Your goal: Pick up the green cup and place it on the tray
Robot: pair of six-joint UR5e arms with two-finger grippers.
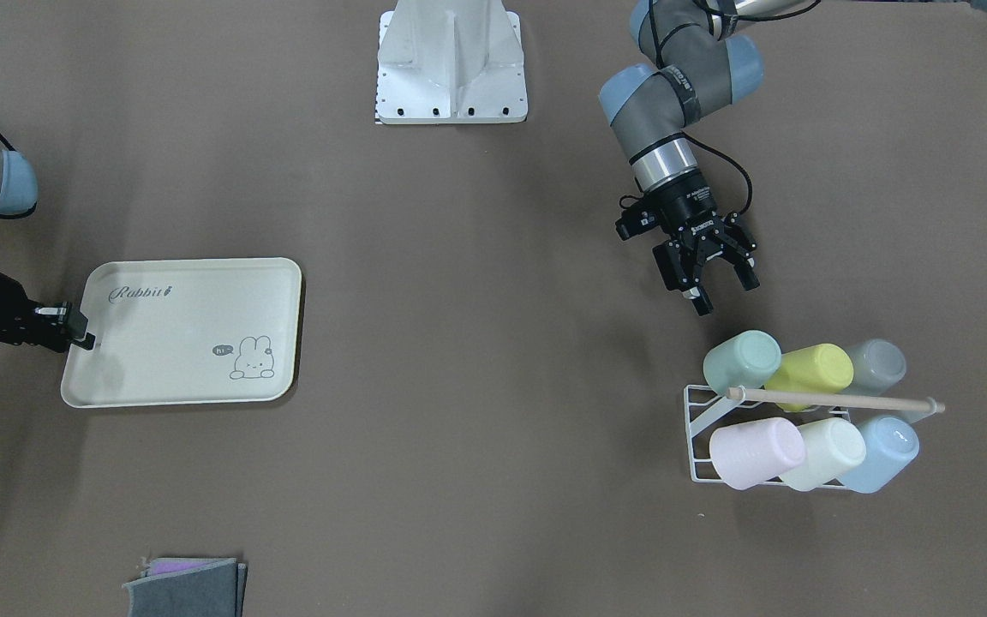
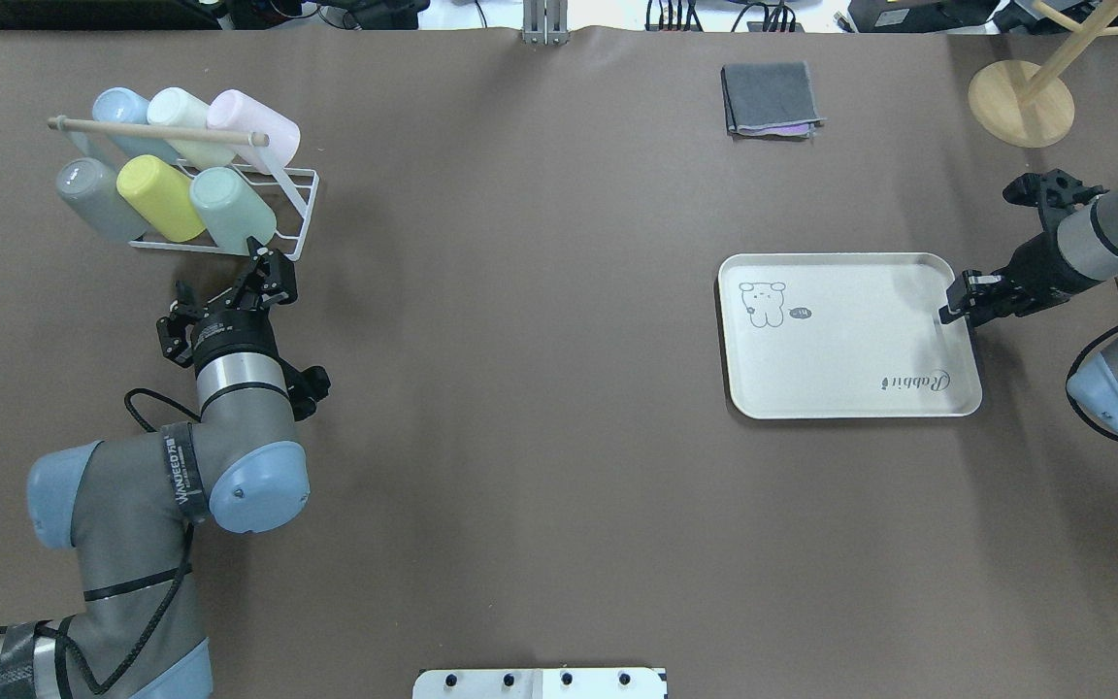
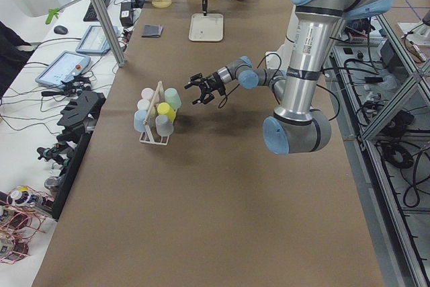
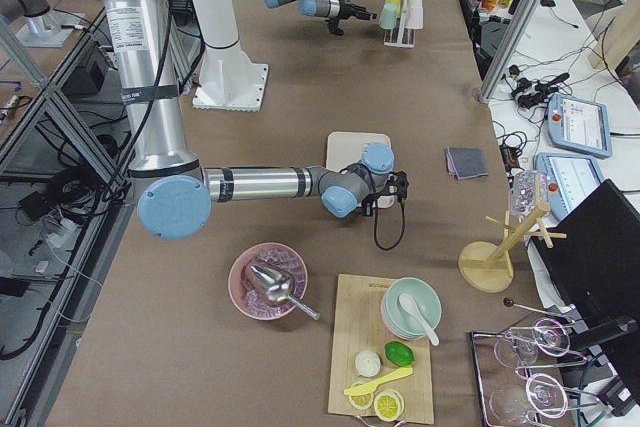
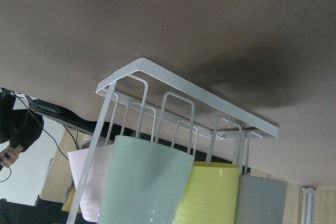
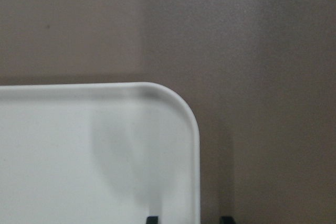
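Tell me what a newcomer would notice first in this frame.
The white rack of six pastel cups on the robot's left stands out, with the green cup at its near corner and the open left end effector just short of it. On the robot's right lies the cream tray, with the right end effector at its edge.

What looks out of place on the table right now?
Nothing stands out. The green cup and five other cups sit tilted on the rack; the tray lies flat and bare; the left gripper is open nearby.
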